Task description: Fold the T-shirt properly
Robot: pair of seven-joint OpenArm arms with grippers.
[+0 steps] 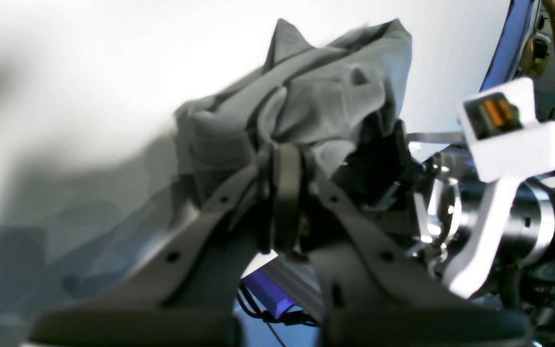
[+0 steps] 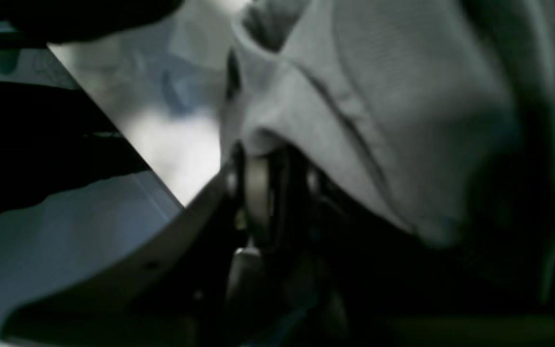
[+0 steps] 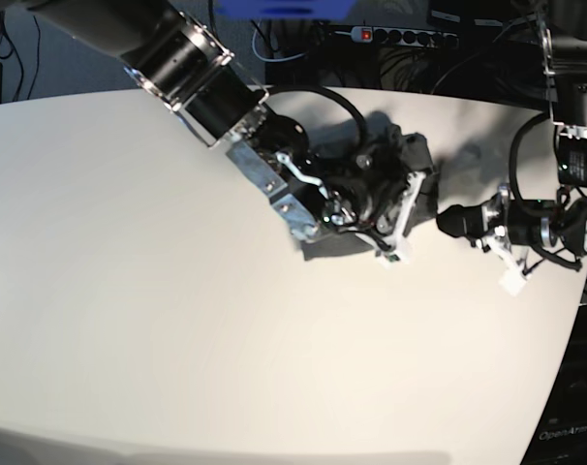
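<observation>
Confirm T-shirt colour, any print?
Plain dark olive-grey T-shirt, no print visible; clearest in the left wrist view.

Left hand pinched tight, arm stretched low and level; right hand down beneath its angled arm, its opening unclear.

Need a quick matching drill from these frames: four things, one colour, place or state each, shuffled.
Things:
1. T-shirt
2. table
3. left gripper
4. power strip

Descriptions:
A. white, flat
B. shut, just beside the cloth
C. dark grey, bunched up
D. beyond the far edge, red switch

Pairs: 1-C, 2-A, 3-B, 4-D
</observation>
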